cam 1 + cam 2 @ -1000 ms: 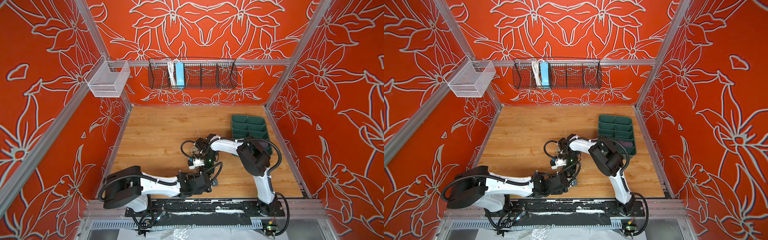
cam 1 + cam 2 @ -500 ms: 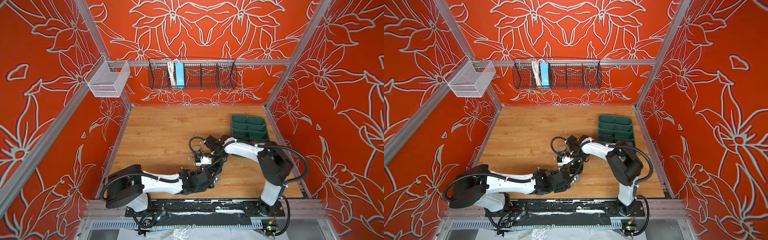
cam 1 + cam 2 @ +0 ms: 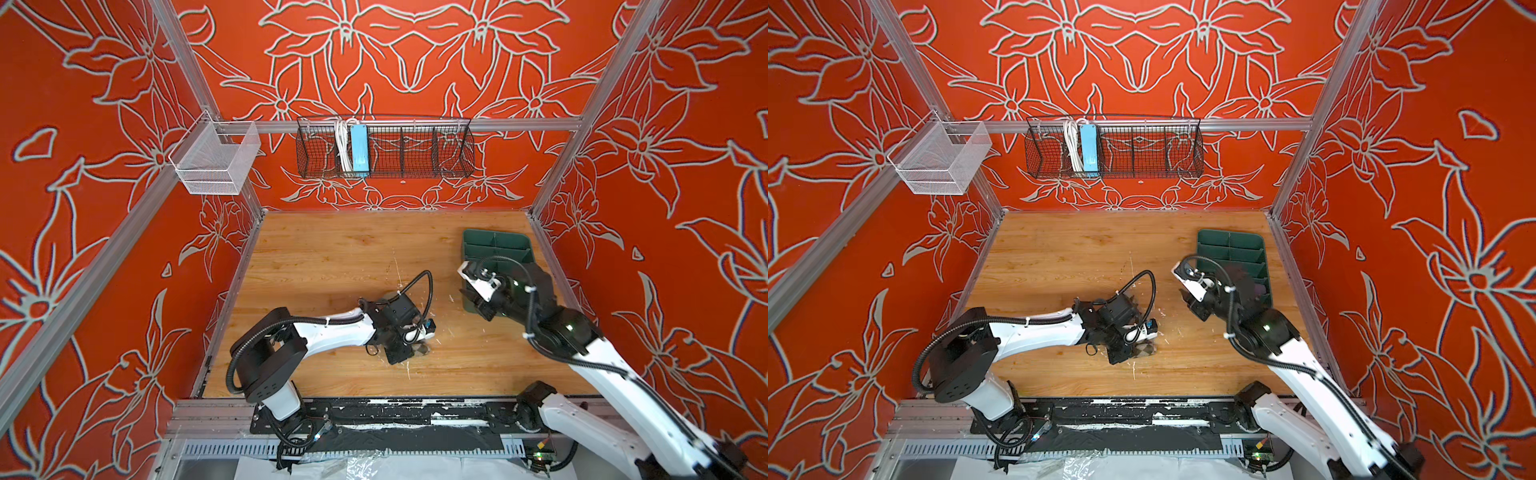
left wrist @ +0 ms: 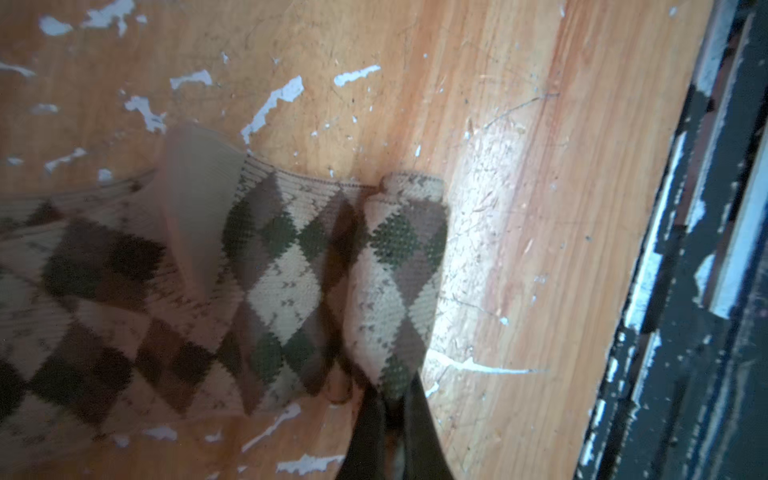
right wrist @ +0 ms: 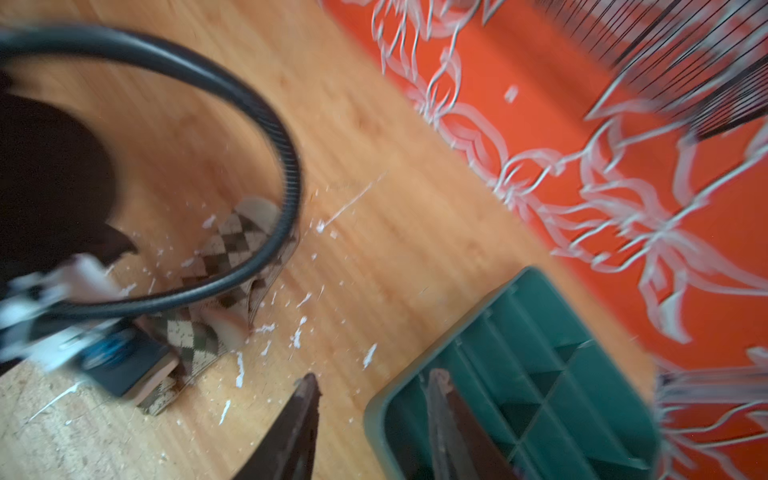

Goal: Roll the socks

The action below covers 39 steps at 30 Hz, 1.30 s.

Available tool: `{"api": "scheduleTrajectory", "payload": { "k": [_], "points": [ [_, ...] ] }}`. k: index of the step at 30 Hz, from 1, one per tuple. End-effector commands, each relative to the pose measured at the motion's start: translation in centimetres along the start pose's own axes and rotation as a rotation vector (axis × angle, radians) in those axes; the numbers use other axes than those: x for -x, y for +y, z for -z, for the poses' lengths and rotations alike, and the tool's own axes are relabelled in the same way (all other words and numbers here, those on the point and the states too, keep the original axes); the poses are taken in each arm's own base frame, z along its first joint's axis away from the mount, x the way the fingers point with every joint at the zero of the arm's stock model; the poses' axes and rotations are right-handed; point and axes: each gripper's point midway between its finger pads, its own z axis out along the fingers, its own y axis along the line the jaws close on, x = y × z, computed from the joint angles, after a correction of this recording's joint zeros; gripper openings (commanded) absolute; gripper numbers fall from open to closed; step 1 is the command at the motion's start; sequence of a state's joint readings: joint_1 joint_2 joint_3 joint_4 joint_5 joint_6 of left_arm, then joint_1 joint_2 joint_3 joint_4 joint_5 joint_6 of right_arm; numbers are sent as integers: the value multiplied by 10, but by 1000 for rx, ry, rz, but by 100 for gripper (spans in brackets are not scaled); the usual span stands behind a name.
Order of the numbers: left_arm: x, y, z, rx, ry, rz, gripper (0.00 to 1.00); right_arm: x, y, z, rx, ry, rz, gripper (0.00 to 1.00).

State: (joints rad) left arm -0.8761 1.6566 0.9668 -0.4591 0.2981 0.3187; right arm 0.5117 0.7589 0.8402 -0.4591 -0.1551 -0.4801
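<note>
Near the tabletop's (image 3: pixel 332 257) front: left claw (image 4: pixel 392 390) pinched tight on the rolled end of the argyle sock (image 4: pixel 270 266), the rest flat on the wood. Farther back: right claw (image 5: pixel 374 378) partly spread, empty, above the green tray's (image 3: pixel 494 243) near corner.

The right gripper (image 5: pixel 374 379) has swung away from the beige sock (image 4: pixel 270 270) to the near corner of the green tray (image 3: pixel 494 245), its jaws now apart. The left gripper (image 4: pixel 392 411) has slid farther back and clamped onto the sock's rolled end.
</note>
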Motion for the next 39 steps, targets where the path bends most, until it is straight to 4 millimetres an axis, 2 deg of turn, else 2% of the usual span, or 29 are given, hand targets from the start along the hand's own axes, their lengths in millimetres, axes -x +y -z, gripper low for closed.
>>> {"api": "scheduleTrajectory", "payload": {
  "k": [1, 4, 6, 7, 9, 12, 14, 18, 21, 23, 25, 28, 29, 30, 32, 34, 36, 39],
  "points": [
    [-7, -19, 3, -261, 40, 109, 0, -11, 53, 16, 228, -61, 214, 42],
    [0, -5, 3, -369, 40, 221, 0, -52, 92, 15, 363, 100, 361, 40],
    [2, 5, 1, -417, 45, 288, 0, -83, 112, 4, 405, 232, 509, 43],
    [2, 8, 0, -440, 49, 308, 0, -89, 120, -2, 419, 259, 552, 44],
    [1, 14, -5, -453, 76, 338, 0, -93, 139, -21, 432, 265, 608, 45],
    [1, 18, -12, -466, 101, 357, 0, -87, 165, -57, 425, 206, 663, 49],
    [0, 19, -15, -471, 109, 363, 0, -85, 175, -79, 403, 186, 680, 50],
    [-1, 19, -16, -473, 111, 369, 0, -95, 184, -115, 374, 221, 710, 51],
    [0, 19, -16, -476, 109, 369, 0, -105, 189, -131, 371, 248, 734, 50],
    [0, 19, -16, -473, 109, 369, 0, -116, 193, -137, 392, 289, 749, 46],
    [0, 19, -14, -469, 108, 365, 0, -126, 195, -140, 405, 335, 753, 35],
    [1, 24, -10, -420, 98, 351, 1, -137, 199, -132, 466, 406, 736, 16],
    [3, 28, -6, -383, 86, 343, 14, -138, 200, -127, 486, 426, 719, 8],
    [5, 32, -2, -348, 72, 331, 23, -140, 201, -123, 507, 446, 705, 4],
    [12, 43, 11, -247, 18, 296, 38, -145, 206, -107, 581, 490, 680, 0],
    [20, 53, 28, -148, -44, 260, 47, -148, 211, -93, 646, 529, 649, 0],
    [28, 73, 48, -3, -109, 247, 49, -152, 215, -82, 697, 566, 619, 0],
    [36, 110, 90, 286, -216, 246, 50, -157, 221, -70, 764, 627, 580, 0]
  ]
}}
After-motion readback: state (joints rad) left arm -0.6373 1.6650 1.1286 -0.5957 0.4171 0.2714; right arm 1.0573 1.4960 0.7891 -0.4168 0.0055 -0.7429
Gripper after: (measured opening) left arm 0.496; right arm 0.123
